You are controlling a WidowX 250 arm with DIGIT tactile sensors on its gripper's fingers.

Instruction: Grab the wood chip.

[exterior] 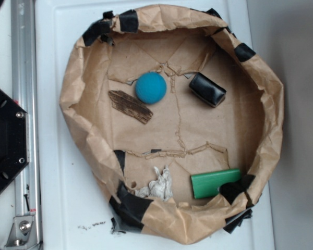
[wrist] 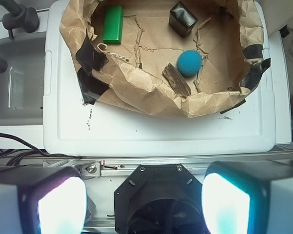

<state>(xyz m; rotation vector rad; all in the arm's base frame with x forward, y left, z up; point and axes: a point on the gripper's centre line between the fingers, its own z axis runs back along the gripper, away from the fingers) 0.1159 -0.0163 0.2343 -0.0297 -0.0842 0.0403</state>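
1. The wood chip (exterior: 130, 106) is a flat, thin, dark brown sliver with rough grain and pointy, jagged ends. It looks light and stiff, so it should not bend, but the thin tips might snap.
2. It looks rough, not slippery. That should help the grip hold it.
3. The best place to take it looks like the middle, across the narrow way. The ends are too thin to pinch well.
4. It lies flat on the paper floor, so the fingers must go low to get around it.
5. The chip sits inside the brown paper nest (exterior: 261, 78), in the part toward the left edge of the white worktop (exterior: 57, 172) in the exterior view. The blue ball (exterior: 151, 88) is just beside it, maybe touching one end. A careless push could roll the ball.
6. The gripper (wrist: 146, 202) has its two fingers (wrist: 61, 204) spread wide apart with nothing between them.
7. In the wrist view the gripper is back near the edge of the worktop, outside the nest. The chip (wrist: 176, 80) is well apart from it, past the paper wall.
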